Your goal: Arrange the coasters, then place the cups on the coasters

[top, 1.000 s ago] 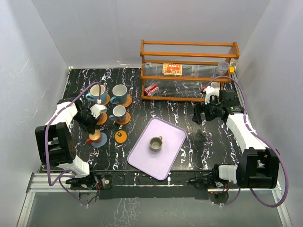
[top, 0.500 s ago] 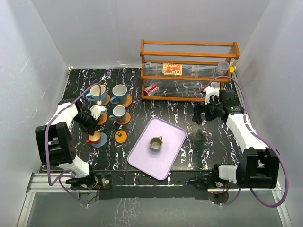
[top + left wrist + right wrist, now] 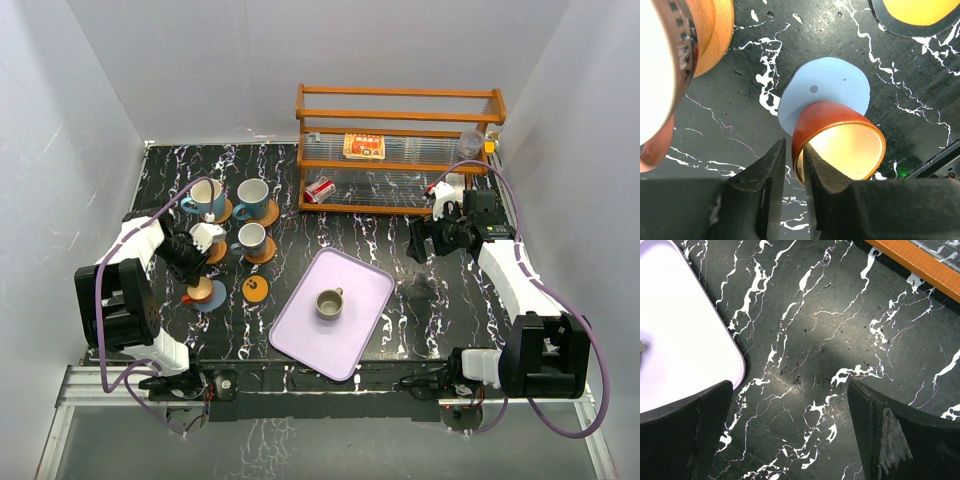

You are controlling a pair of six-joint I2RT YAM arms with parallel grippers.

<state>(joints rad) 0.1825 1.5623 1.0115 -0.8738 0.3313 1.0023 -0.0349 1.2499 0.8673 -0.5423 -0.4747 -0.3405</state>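
Note:
A small cup with a cream inside [image 3: 840, 142] [image 3: 200, 289] stands on one edge of a grey-blue coaster [image 3: 827, 90] [image 3: 213, 300]. My left gripper [image 3: 794, 147] [image 3: 190, 265] straddles its wall, one finger inside and one outside. The jaws are narrowly open, with a thin gap at the outer finger. Three blue cups [image 3: 207, 197] [image 3: 252, 194] [image 3: 250, 237] and a reddish cup [image 3: 207, 235] rest on coasters at the back left. An orange dotted coaster [image 3: 257, 289] lies bare. An olive cup [image 3: 329, 303] sits on the lilac tray [image 3: 300, 335]. My right gripper [image 3: 790, 390] [image 3: 420, 243] hangs open over the bare table.
A wooden rack [image 3: 400, 208] at the back holds a printed packet [image 3: 363, 146], and a red can [image 3: 320, 190] lies at its foot. The tray's corner [image 3: 680, 315] and the rack's base rail [image 3: 910, 260] show in the right wrist view. White walls close in the table.
The left jaws have parted slightly from the small cup's wall. The left arm has drawn back a little. The right arm has not moved.

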